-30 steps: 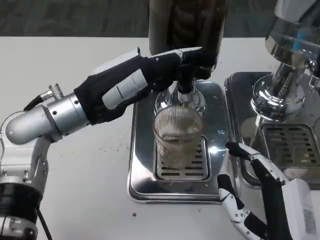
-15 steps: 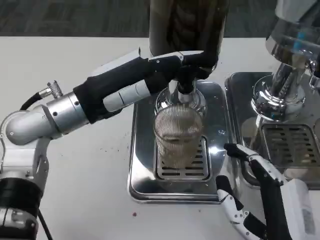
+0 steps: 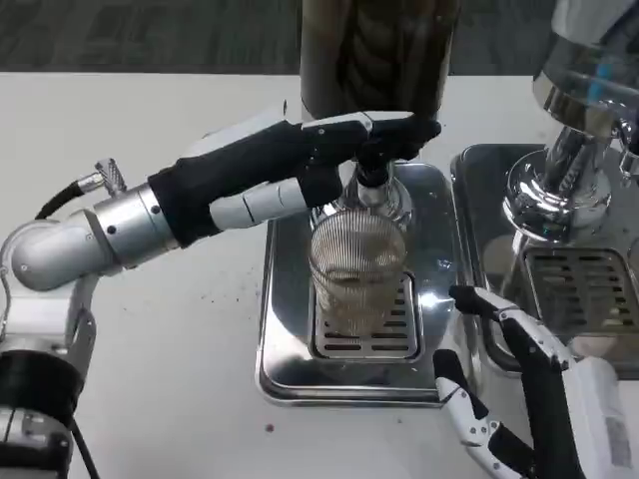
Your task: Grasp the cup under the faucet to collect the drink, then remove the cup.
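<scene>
A clear ribbed cup [image 3: 356, 281] stands upright on the slotted grate [image 3: 364, 339] of a shiny metal drip tray [image 3: 285, 329], close to the middle of the picture. There is brownish drink in the lower part of the cup. Right above the cup, at 12 o'clock from it, is the faucet [image 3: 371, 180], which hangs down from a tall dark drink tank [image 3: 374, 55]. The left robot hand [image 3: 329, 150] reaches in from 9 o'clock, with its silver forearm [image 3: 90, 239] lying over the white table [image 3: 160, 379]. Its fingers [image 3: 399, 130] stretch across the top of the faucet and touch it, but the picture does not show well enough whether they grip it or only rest on it, so I cannot tell if this robot hand is closed. The left robot hand sits above the cup and does not touch it. The right robot hand [image 3: 519, 399] is at about 4 o'clock from the cup, near the bottom right corner. Its fingers [image 3: 489, 304] are spread apart and hold nothing, so it is open. One fingertip is just beside the right edge of the drip tray, and the hand is apart from the cup. At 3 o'clock there is a second shiny tray [image 3: 479, 200] with its own grate [image 3: 584, 289] and a round metal stand [image 3: 554, 195] on it.
</scene>
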Controlling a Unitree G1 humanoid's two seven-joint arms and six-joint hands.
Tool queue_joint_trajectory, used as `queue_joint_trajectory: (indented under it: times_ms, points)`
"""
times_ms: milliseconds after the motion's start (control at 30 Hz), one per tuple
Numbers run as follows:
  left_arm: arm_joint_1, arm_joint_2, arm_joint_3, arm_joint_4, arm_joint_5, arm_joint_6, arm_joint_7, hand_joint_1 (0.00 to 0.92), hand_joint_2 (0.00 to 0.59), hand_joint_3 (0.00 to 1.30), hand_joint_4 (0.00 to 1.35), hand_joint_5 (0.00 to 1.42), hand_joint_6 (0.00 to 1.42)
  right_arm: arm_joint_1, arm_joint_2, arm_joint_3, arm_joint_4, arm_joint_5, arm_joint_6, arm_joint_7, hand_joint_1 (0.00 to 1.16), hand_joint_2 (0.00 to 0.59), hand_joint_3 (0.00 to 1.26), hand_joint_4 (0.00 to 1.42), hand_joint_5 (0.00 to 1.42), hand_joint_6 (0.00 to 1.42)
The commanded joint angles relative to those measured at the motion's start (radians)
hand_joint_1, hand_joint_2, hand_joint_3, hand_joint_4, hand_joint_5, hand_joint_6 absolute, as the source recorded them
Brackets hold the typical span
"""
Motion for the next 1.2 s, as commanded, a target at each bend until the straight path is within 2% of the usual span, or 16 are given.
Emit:
queue_joint_trajectory:
  times_ms: [33, 300, 433, 533, 667, 1200]
  points:
    - [-0.003, 0.015, -0.024, 0.040, 0.054, -0.023, 0.002, 0.000, 0.066, 0.17, 0.08, 0.12, 0.00, 0.010, -0.005, -0.006, -0.022, 0.011, -0.010, 0.010, 0.41, 0.397, 0.34, 0.35, 0.30, 0.29]
    - [-0.011, 0.022, -0.030, 0.072, 0.078, -0.062, 0.031, 0.000, 0.070, 0.16, 0.07, 0.12, 0.00, 0.013, -0.008, -0.010, -0.030, 0.025, -0.018, 0.023, 0.41, 0.397, 0.31, 0.31, 0.29, 0.29]
    - [-0.013, 0.031, -0.039, 0.079, 0.093, -0.094, 0.047, 0.000, 0.069, 0.16, 0.07, 0.11, 0.00, 0.009, -0.010, -0.009, -0.032, 0.052, -0.014, 0.060, 0.43, 0.337, 0.23, 0.22, 0.24, 0.26]
    - [-0.013, 0.037, -0.046, 0.084, 0.098, -0.107, 0.058, 0.000, 0.069, 0.16, 0.07, 0.11, 0.00, 0.005, -0.008, -0.011, -0.030, 0.074, -0.015, 0.086, 0.44, 0.319, 0.19, 0.19, 0.21, 0.25]
    - [-0.016, 0.047, -0.053, 0.094, 0.115, -0.135, 0.084, 0.000, 0.068, 0.16, 0.07, 0.09, 0.00, -0.001, -0.006, -0.018, -0.027, 0.098, -0.017, 0.114, 0.45, 0.318, 0.19, 0.18, 0.20, 0.23]
    - [-0.016, 0.074, -0.080, 0.118, 0.172, -0.216, 0.169, 0.000, 0.067, 0.15, 0.03, 0.00, 0.00, -0.010, -0.003, -0.029, -0.031, 0.114, -0.012, 0.161, 0.45, 0.318, 0.17, 0.15, 0.17, 0.21]
